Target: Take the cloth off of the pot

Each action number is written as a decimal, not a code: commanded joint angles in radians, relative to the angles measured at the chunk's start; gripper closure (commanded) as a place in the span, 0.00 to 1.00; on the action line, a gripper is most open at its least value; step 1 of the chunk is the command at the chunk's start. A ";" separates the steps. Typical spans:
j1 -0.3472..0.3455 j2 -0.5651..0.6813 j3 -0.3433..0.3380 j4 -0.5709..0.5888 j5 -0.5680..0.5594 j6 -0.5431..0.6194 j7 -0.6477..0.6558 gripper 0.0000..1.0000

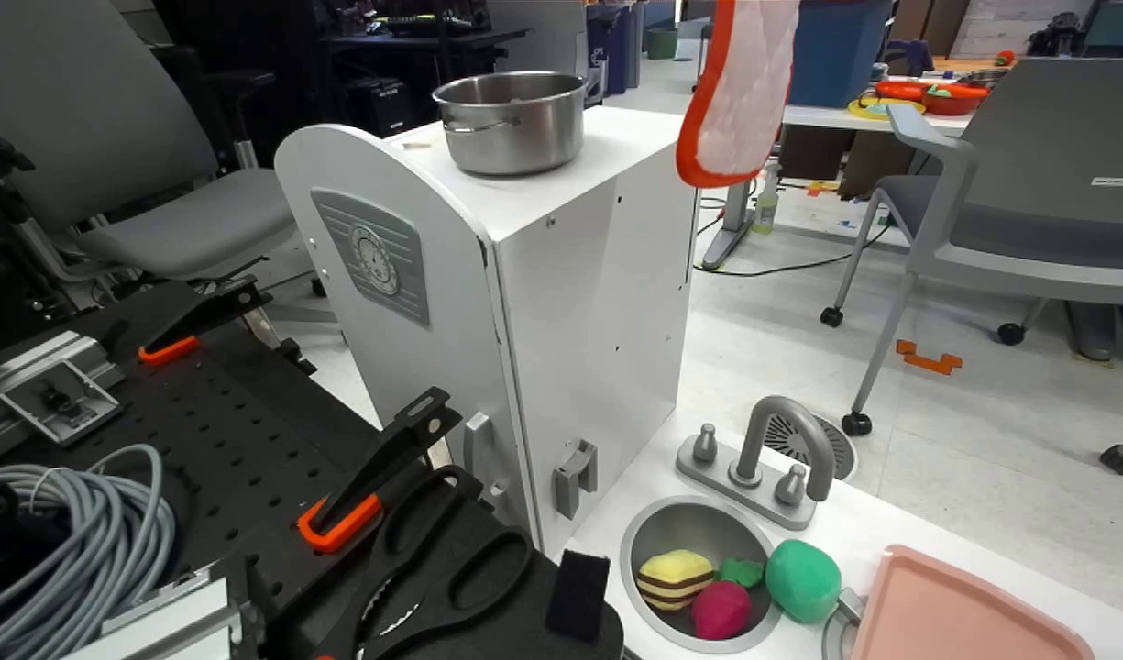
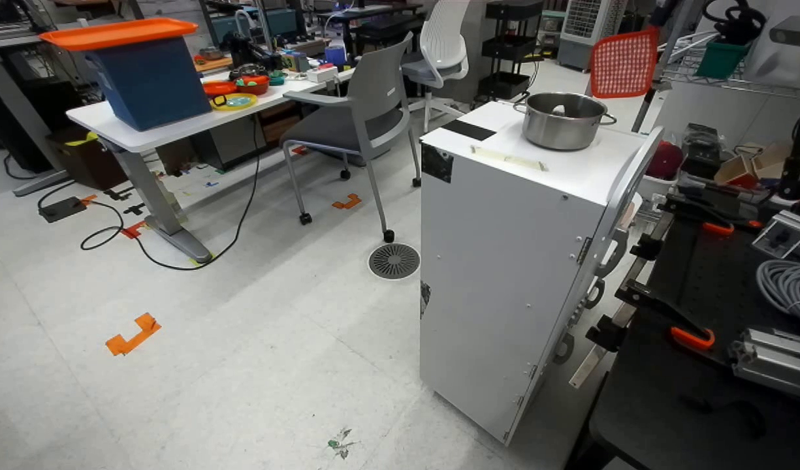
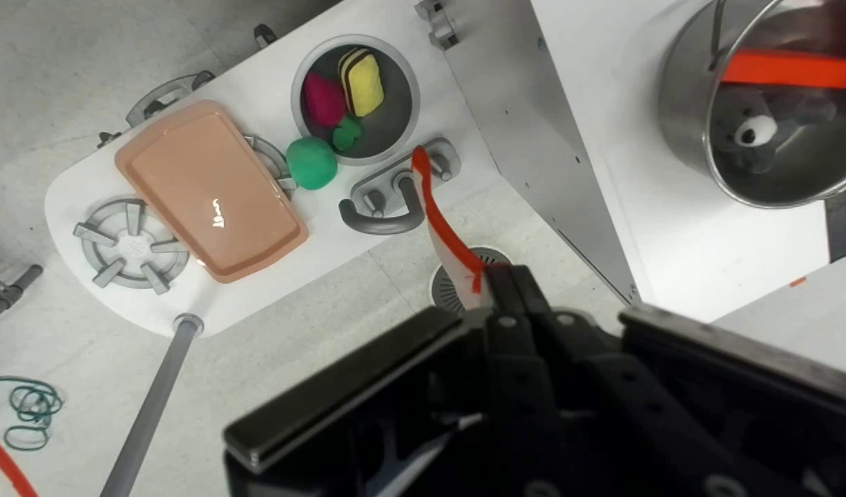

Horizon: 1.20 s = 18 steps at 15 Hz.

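White tabletop [image 1: 627, 136] is carrying the pot [image 1: 515, 136] while closed fingers [image 3: 503, 298] are gripping the cloth [image 1: 743, 96], perhaps shallowly, risking slippage.

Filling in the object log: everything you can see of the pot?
The pot is round, straight-sided, shiny-rimmed and silver-grey, apparently metal, with two thin side handles. It stands upright and uncovered on the white cabinet. Inside are an orange bar and a small white-and-black piece; I can't tell what either is. Neither cloth nor tool touches it.
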 commanded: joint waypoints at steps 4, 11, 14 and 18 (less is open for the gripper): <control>-0.012 0.020 -0.003 0.057 -0.007 -0.006 0.079 0.60; -0.013 0.002 -0.002 0.036 -0.007 0.010 0.081 0.07; -0.011 -0.018 0.000 0.015 -0.010 0.019 0.070 0.00; -0.006 -0.048 0.003 -0.016 0.002 0.013 0.029 0.00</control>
